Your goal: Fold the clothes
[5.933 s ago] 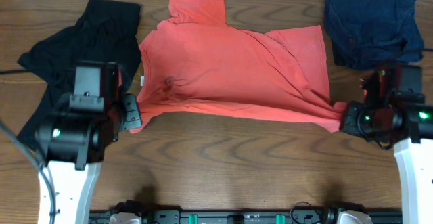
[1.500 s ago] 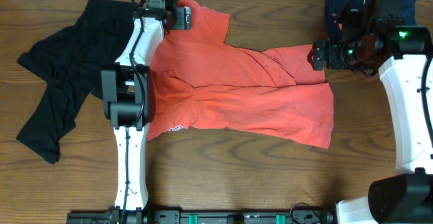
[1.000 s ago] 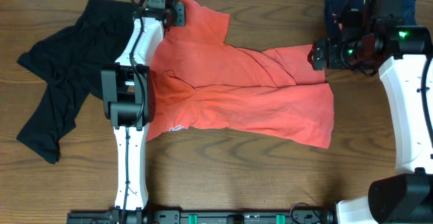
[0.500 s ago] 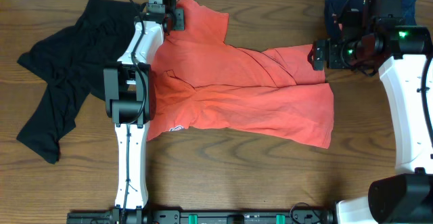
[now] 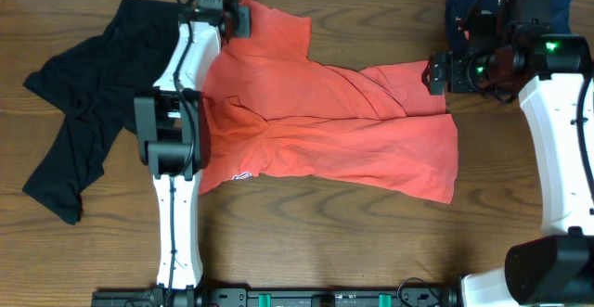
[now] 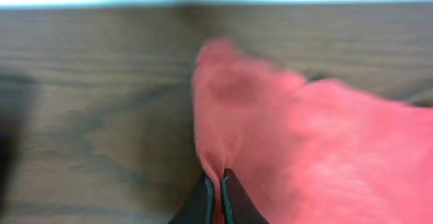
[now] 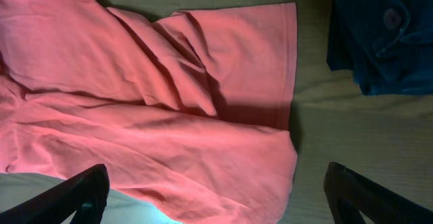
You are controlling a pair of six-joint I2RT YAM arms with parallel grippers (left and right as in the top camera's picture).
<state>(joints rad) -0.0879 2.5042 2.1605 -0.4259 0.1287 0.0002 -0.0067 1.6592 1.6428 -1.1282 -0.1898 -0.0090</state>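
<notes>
The coral-red T-shirt [image 5: 325,121] lies spread across the middle of the table, with a small white print near its lower left hem. My left gripper [image 5: 239,19] is at the far edge, shut on a pinched ridge of the shirt's upper left sleeve [image 6: 223,116]; in the left wrist view the left gripper [image 6: 218,193] has coral cloth squeezed between its dark fingers. My right gripper [image 5: 433,73] hovers over the shirt's right sleeve [image 7: 257,48]. In the right wrist view the right gripper [image 7: 220,197] stands wide open and holds nothing.
A black garment [image 5: 93,94] lies crumpled at the left of the wooden table [image 5: 325,242]. A navy garment [image 5: 464,15] with a button [image 7: 391,17] sits at the far right corner, partly under my right arm. The left arm stretches over the shirt's left side.
My left gripper has closed on the sleeve and moved a long way toward the far edge. The right arm and the shirt's body have also moved.
</notes>
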